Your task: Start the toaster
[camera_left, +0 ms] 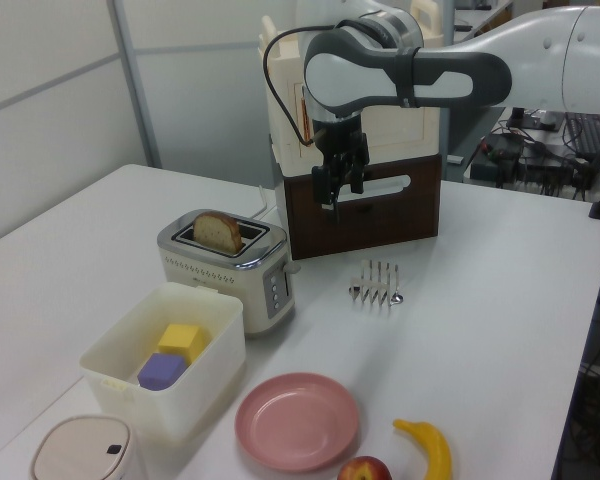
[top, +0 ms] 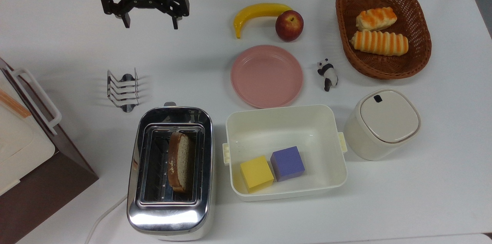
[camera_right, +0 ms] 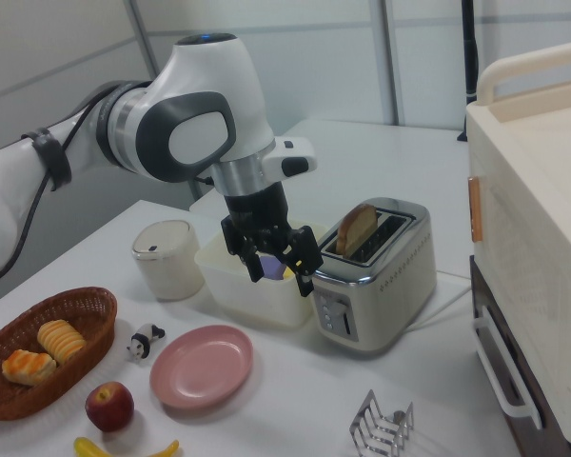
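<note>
Pink plate (top: 266, 76), banana (top: 256, 13), apple (top: 289, 25)
</note>
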`<state>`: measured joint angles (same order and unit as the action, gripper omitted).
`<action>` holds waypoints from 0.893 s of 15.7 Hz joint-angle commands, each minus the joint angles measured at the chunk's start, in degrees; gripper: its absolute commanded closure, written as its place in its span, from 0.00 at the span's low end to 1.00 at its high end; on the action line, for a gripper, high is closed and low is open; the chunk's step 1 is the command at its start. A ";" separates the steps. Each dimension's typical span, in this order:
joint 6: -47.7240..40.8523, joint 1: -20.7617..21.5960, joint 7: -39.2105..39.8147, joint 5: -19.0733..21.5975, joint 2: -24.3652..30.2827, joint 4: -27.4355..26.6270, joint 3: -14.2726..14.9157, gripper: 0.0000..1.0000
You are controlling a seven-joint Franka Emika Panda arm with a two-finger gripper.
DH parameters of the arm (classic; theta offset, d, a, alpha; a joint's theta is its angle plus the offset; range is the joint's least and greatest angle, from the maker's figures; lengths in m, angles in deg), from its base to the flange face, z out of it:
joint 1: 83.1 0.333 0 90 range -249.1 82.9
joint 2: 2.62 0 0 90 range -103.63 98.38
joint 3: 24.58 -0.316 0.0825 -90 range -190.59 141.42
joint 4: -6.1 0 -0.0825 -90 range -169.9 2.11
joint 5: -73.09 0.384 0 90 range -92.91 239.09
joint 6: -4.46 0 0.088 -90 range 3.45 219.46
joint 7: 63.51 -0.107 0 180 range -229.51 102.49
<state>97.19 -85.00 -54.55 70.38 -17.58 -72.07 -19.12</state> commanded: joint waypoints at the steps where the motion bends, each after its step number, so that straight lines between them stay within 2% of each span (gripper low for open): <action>1: -1.51 0.93 1.41 -0.63 0.80 -0.57 0.78 0.00; 9: -1.77 0.75 1.41 -0.72 -0.25 -0.66 0.96 0.00; 10: -1.77 0.49 1.50 -0.63 -0.17 -0.66 1.04 0.03; 11: -1.94 0.05 1.59 -0.63 -0.08 -0.66 0.96 0.15; 12: -2.03 -0.04 1.76 -0.54 0.01 -0.66 0.96 0.34; 13: -2.55 -0.04 2.11 -0.54 0.01 -0.66 0.96 0.58; 14: -3.26 -0.04 2.20 -0.45 0.01 -0.66 0.96 0.76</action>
<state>96.92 -85.34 -54.20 70.38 -18.45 -72.33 -18.80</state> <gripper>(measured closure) 0.137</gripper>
